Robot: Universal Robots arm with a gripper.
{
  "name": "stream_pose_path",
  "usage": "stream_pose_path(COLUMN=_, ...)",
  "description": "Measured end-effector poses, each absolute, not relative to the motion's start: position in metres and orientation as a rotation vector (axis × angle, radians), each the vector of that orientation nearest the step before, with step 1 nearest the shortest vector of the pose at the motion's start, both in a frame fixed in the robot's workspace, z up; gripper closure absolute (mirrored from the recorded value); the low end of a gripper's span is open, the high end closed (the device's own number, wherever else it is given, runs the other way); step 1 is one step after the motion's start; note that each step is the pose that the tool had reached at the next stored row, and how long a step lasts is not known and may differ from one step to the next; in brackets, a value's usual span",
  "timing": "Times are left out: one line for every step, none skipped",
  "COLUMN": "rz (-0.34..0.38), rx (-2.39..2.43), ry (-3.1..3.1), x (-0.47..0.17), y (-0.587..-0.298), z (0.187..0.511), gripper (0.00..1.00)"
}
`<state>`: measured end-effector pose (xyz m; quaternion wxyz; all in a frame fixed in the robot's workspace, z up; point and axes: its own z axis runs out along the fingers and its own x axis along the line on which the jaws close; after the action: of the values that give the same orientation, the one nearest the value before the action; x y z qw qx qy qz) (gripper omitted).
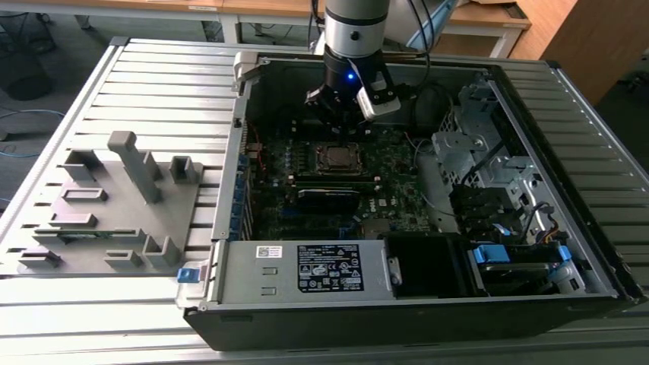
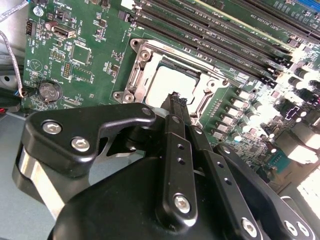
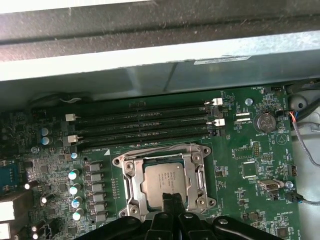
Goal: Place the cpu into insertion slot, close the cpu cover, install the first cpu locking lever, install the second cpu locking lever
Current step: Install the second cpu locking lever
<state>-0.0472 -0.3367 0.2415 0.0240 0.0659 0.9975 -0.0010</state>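
**Sitting in its socket: the chip under closed fingers**

You see the cpu [image 3: 166,183], a dull grey square, lying flat in the insertion slot [image 3: 131,186] with its silver rim, on the green circuit board [image 3: 235,197]. Your gripper [image 3: 174,201] hovers just above, black fingers [image 2: 176,107] pressed together, holding nothing. A white printed label [image 1: 329,268] marks the open computer case [image 1: 568,182].

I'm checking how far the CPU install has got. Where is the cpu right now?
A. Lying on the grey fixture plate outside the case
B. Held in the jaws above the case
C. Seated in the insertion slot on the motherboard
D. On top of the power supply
C: in the first wrist view the cpu lies flat inside the insertion slot, with the gripper just above its edge.
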Motion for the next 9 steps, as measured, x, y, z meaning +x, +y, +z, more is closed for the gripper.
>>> stream_pose_path(rz=-0.003, rx=0.204, ry=3.087, x=-0.0472, y=-0.3367, z=0.2416, gripper=0.89)
stream_pose_path(rz=-0.003, rx=0.204, ry=3.087, x=-0.0472, y=-0.3367, z=0.2416, gripper=0.89)
stream_pose_path(rz=-0.003, rx=0.204, ry=3.087, x=-0.0472, y=-0.3367, z=0.2416, gripper=0.89)
stream_pose_path(rz=-0.003, rx=0.204, ry=3.087, x=-0.0472, y=-0.3367, z=0.2418, gripper=0.89)
stream_pose_path(rz=-0.004, rx=0.204, ry=3.087, x=-0.0473, y=-0.3367, z=0.2421, gripper=0.89)
stream_pose_path(rz=-0.004, rx=0.204, ry=3.087, x=-0.0473, y=-0.3367, z=0.2425, gripper=0.89)
stream_pose_path(rz=-0.003, rx=0.204, ry=3.087, x=-0.0472, y=-0.3367, z=0.2428, gripper=0.89)
stream_pose_path(rz=-0.003, rx=0.204, ry=3.087, x=-0.0472, y=-0.3367, z=0.2431, gripper=0.89)
stream_pose_path(rz=-0.003, rx=0.204, ry=3.087, x=-0.0473, y=-0.3367, z=0.2436, gripper=0.89)
